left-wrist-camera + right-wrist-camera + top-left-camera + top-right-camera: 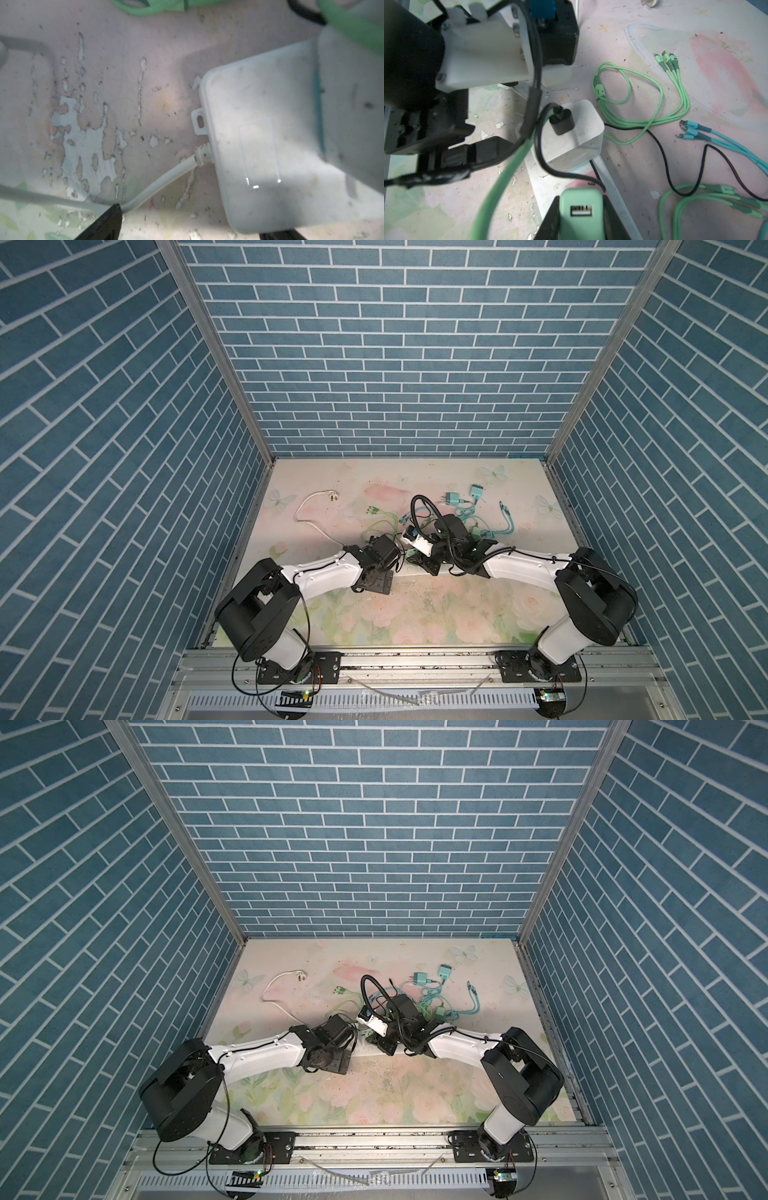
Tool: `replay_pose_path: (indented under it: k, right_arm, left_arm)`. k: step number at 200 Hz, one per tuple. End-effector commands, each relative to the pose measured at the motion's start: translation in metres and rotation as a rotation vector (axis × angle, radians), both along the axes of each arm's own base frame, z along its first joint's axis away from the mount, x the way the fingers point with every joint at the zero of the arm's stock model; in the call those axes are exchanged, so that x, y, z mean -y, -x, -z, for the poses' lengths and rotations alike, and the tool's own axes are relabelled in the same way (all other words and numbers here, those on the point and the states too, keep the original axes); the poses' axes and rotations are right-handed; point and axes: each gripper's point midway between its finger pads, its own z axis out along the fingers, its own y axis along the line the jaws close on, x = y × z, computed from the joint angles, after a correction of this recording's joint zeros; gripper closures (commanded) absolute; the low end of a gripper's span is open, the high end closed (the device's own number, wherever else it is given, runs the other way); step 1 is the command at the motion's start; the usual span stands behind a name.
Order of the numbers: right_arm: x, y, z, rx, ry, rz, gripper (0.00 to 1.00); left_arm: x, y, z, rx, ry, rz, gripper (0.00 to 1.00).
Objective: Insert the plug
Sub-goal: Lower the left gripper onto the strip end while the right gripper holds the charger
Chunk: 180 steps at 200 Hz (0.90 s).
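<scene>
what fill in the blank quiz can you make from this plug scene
The right gripper is shut on a ____ charger with a USB port.
The plug already seated in the white power strip is ____.
The left gripper stands ____ by the strip's corded end.
Missing: green; white; open.

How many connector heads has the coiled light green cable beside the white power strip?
3 connector heads, fanned side by side at the end of the light green cable. None seems hidden.
</scene>
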Motion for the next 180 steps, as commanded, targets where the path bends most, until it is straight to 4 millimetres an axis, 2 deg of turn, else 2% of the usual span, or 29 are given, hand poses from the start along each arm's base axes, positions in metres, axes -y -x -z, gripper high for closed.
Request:
replay_pose_path:
  k: [1, 45, 77, 113, 136, 180]
  right_arm:
    - [-0.016, -0.012, -0.008, 0.048, -0.007, -0.059, 1.00]
    - [-0.027, -0.024, -0.002, 0.027, -0.015, -0.067, 1.00]
    - [-0.024, -0.031, 0.001, -0.009, -0.006, -0.060, 1.00]
    - [-0.016, -0.033, -0.009, -0.022, -0.051, -0.053, 1.00]
    - [-0.014, -0.034, -0.009, -0.029, -0.062, -0.049, 1.00]
    - [-0.015, -0.036, -0.010, -0.034, -0.064, -0.041, 1.00]
  left_arm:
    - [-0.033, 0.006, 0.017, -0.070, -0.118, -0.033, 0.00]
    - [-0.045, -0.016, 0.014, -0.054, -0.078, -0.107, 0.01]
    - [-0.048, -0.032, 0.008, -0.042, -0.083, -0.119, 0.01]
    - [-0.039, -0.041, 0.010, -0.045, -0.063, -0.108, 0.03]
    - [-0.036, -0.042, 0.009, -0.038, -0.049, -0.109, 0.04]
    - [-0.026, -0.050, -0.013, 0.042, 0.037, -0.095, 0.04]
